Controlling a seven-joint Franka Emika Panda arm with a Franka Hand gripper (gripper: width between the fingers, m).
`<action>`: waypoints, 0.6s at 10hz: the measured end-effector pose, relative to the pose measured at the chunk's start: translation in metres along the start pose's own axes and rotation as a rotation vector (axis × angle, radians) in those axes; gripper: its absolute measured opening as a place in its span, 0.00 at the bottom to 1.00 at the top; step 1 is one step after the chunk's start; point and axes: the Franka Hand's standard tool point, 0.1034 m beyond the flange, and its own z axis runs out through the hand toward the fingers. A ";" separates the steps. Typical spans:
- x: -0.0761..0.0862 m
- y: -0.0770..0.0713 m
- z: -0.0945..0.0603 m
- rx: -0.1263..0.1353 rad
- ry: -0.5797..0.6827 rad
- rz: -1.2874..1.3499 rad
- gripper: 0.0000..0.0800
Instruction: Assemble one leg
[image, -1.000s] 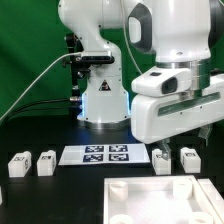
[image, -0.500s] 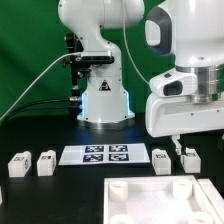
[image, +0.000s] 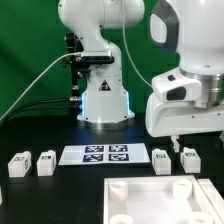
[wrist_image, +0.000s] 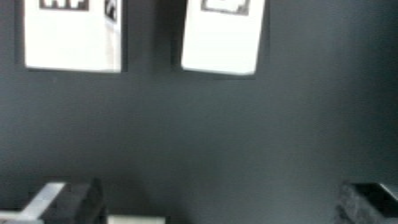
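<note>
On the black table (image: 60, 195) nothing has been joined yet, as far as the pictures show. The leg (image: 189, 157) lies loose at the exterior view's right, just beside a second leg (image: 161, 158), and both rest close to the far edge of the large white tray-like piece (image: 150, 205). An outer left leg (image: 18, 164) and an inner left leg (image: 46, 162) wait close together on the other side of the marker board (image: 95, 154). So I judge the task to be at its very start: picking up, carrying and fitting are all left to do. The arm reaches over from its base with the wrist pointing straight down, and the gripper (image: 186, 146) hangs just above the right-hand pair, not touching either. In the wrist view its fingers (wrist_image: 63, 200) stand wide apart with only dark table between them (a small pale patch at the picture's edge is too blurred to name). The two white blocks lie ahead of the fingers, not between them, so nothing is held.
</note>
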 end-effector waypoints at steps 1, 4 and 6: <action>-0.007 0.000 0.002 -0.016 -0.115 0.004 0.81; -0.012 0.004 0.010 -0.038 -0.360 0.008 0.81; -0.007 0.004 0.014 -0.046 -0.511 0.006 0.81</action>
